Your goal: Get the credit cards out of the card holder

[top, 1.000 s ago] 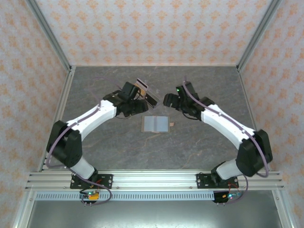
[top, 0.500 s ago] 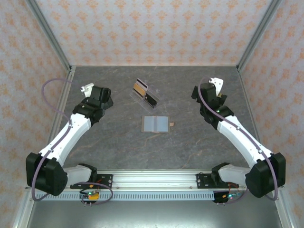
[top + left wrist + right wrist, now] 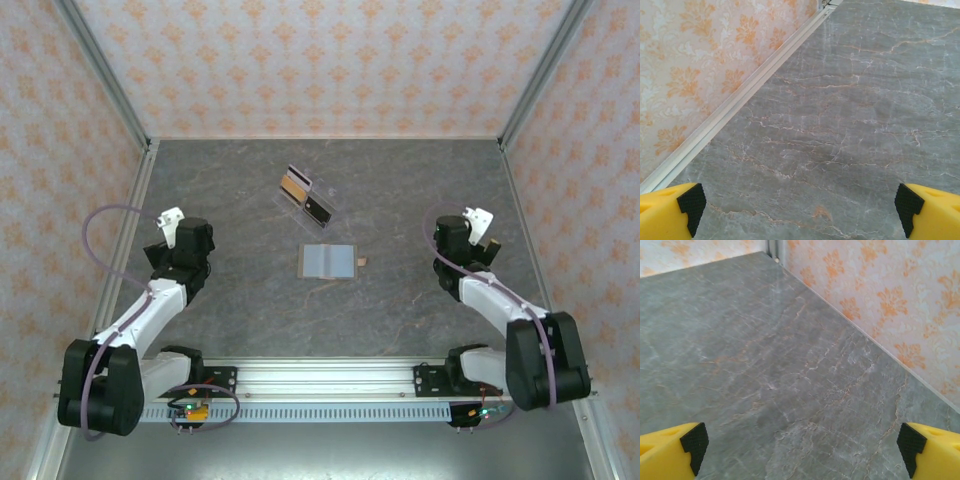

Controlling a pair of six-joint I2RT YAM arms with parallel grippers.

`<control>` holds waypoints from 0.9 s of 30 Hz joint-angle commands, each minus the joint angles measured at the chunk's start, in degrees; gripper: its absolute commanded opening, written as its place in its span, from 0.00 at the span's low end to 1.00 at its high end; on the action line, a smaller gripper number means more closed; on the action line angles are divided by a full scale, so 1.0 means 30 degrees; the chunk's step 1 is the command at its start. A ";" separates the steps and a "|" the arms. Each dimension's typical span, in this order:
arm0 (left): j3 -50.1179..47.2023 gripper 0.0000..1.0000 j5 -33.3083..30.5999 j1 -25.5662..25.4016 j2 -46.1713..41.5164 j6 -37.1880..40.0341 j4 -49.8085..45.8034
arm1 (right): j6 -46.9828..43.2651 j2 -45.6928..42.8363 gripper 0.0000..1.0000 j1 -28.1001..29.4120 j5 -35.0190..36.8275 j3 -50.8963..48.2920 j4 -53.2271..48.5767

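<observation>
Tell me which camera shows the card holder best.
The top external view: the card holder sits unobstructed, its grey-blue panels visible. The wrist cameras face grey tabletop and wallpapered wall instead.

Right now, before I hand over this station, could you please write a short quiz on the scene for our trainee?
1. True or false: the left gripper is open and empty.
2. Where do the credit cards lie, relative to the card holder? A) flat on the table, on its near side B) beyond it, towards the back wall C) inside its slots
3. On the right gripper, how do the jaws stand?
Key: 1 true; 2 B; 3 open, with nothing between them.
</observation>
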 commanded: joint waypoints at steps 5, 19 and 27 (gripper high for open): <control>-0.1861 1.00 0.3101 0.0906 0.1337 0.3138 0.8061 | -0.2480 0.2601 1.00 -0.0224 -0.1545 -0.0719 0.6831; -0.3265 1.00 0.7174 0.0924 0.5370 0.4167 1.5092 | -0.4323 0.4963 0.99 -0.1042 -0.6234 -0.2591 1.2794; -0.2411 1.00 0.6678 0.0572 0.7365 0.4400 1.5351 | -0.4054 0.5489 0.99 -0.1042 -0.5649 -0.1980 1.2150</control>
